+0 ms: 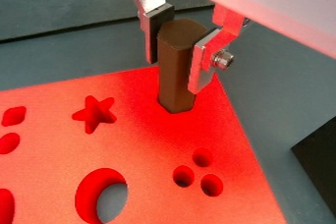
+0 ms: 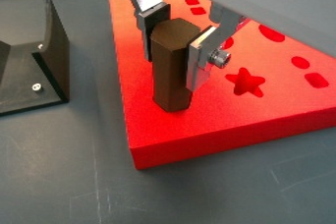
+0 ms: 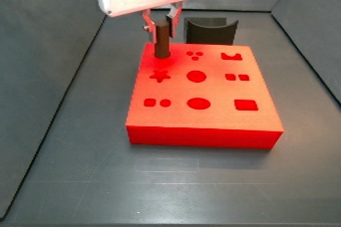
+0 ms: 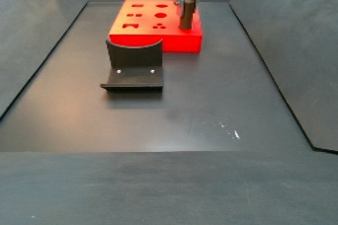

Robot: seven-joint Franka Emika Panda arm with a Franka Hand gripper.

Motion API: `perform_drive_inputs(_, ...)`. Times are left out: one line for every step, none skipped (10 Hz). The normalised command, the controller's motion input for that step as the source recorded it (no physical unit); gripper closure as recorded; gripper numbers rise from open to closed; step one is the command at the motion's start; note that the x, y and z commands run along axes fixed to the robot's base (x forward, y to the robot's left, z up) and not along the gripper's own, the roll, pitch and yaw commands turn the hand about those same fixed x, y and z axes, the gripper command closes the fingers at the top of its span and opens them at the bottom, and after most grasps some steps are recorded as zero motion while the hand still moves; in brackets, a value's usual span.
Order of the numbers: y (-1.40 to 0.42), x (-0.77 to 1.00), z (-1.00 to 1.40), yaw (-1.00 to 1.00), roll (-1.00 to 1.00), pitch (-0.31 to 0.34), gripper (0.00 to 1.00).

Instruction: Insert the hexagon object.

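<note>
One peg (image 1: pixel 179 71) stood upright between my jaws (image 1: pixel 182 43), closed on its upper part, a silver plate flat against each side in both wrist views. Its lower end met the red block (image 3: pixel 200 112) at the far left corner in a side view (image 3: pixel 160 40); I judged it was at the mouth of its hole or a little way in, though I could not tell how deep.

My worry was jamming. A six-sided peg goes in only when its flats match the hole, so if I held it slightly twisted, or leaning, a downward push would wedge it against the rim. I could not see the hole's edge under the peg, so I could not judge that match. Pushing hard then might have slid the peg up through my pads (image 2: pixel 152 19), or shoved the block across the worktop (image 3: pixel 80 171). Letting go too soon, with only the tip seated, could have left the peg tipping over onto the block.

Counted: one peg, one red block and one fixture, the dark curved block (image 3: pixel 209 29) just beyond the red one. On the block's top I made out about eleven cut-outs in a side view, among them one star (image 3: pixel 160 75), two large round holes (image 3: pixel 196 76) and one square (image 3: pixel 246 104); some were small enough that I may have miscounted.
</note>
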Motion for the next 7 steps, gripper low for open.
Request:
perform_drive_inputs(0.00, 0.00, -0.19, 0.00, 0.07, 0.000, 1.00)
perform_drive_inputs(-0.02, 0.04, -0.38, 0.00, 0.08, -0.026, 1.00)
perform_drive_inputs(-0.09, 0.03, -0.56, 0.00, 0.14, -0.037, 1.00)
perform_drive_inputs(-0.13, 0.00, -0.76, 0.00, 0.19, -0.113, 1.00)
perform_drive_inputs(-0.14, 0.00, -0.80, 0.00, 0.19, -0.149, 1.00)
perform_drive_inputs(-0.09, 0.00, -0.57, 0.00, 0.14, -0.137, 1.00)
perform_drive_inputs(0.00, 0.00, 0.00, 0.00, 0.00, 0.000, 1.00)
